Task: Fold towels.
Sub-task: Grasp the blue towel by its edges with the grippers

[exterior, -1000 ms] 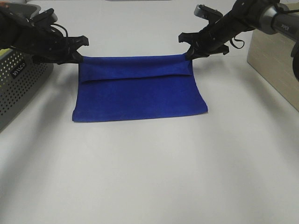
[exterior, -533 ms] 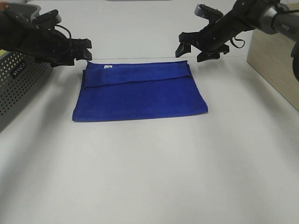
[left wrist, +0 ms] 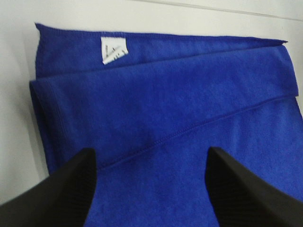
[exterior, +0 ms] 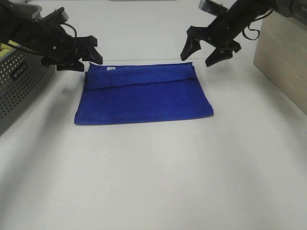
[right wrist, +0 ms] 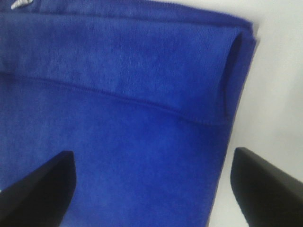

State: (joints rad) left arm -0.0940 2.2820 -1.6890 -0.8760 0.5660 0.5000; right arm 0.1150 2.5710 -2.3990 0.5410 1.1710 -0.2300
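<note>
A blue towel (exterior: pixel 144 93) lies flat on the white table, folded, with a folded band along its far edge and a small white label (exterior: pixel 109 69) near its far left corner. My left gripper (exterior: pixel 88 57) is open and empty, just above the towel's far left corner. My right gripper (exterior: pixel 200 51) is open and empty, lifted above the far right corner. The left wrist view shows the towel (left wrist: pixel 180 127) with its label (left wrist: pixel 113 48). The right wrist view shows the towel's folded corner (right wrist: pixel 142 109) below my fingertips (right wrist: pixel 33 189).
A grey perforated basket (exterior: pixel 17 86) stands at the left edge of the table. A light wooden box (exterior: pixel 283 57) stands at the right. The white table (exterior: pixel 153 177) stretches out in front of the towel.
Both grippers have let go of the towel's far corners, opened and lifted away. The far edge they held up now lies flat on the table.
</note>
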